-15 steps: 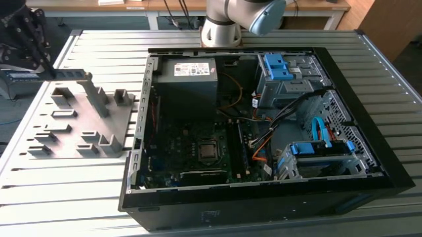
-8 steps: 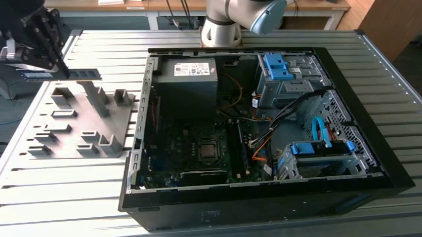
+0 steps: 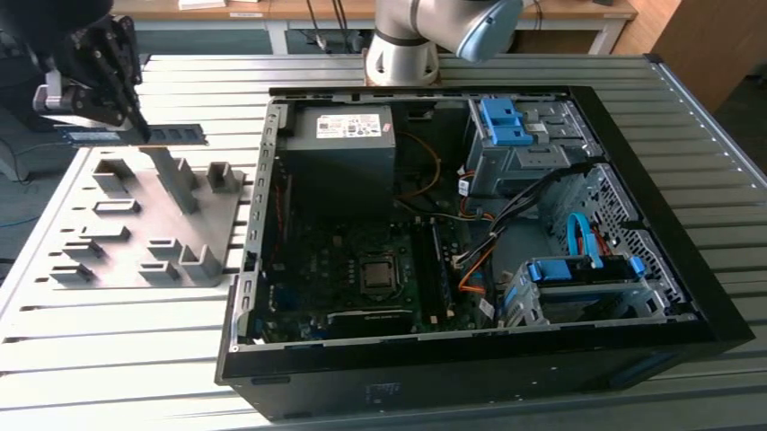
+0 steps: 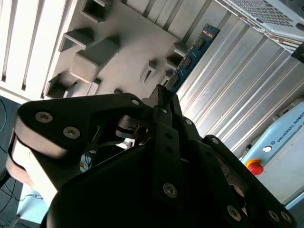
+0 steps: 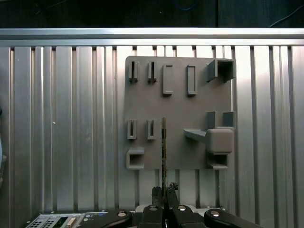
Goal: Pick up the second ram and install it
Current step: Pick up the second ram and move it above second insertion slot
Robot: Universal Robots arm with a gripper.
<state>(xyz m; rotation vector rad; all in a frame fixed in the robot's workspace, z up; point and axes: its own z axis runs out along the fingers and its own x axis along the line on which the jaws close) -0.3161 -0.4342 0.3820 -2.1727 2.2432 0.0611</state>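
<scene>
Exterior view: second ram (image 3: 175, 135) between fingers (image 3: 128, 111)

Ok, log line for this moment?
gripper: shut on second ram | position: above grey fixture | computer case: open | install: not yet done

Silver-grey arm (image 3: 401, 45) with a pale blue joint cap (image 3: 486, 36); matte black hand (image 4: 164, 97), linked plates pinned by round silver screws (image 4: 170, 190).

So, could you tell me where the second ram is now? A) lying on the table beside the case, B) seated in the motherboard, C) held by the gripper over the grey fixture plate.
C: the gripper grips the second ram over the grey fixture plate, left of the case in the exterior view.
</scene>
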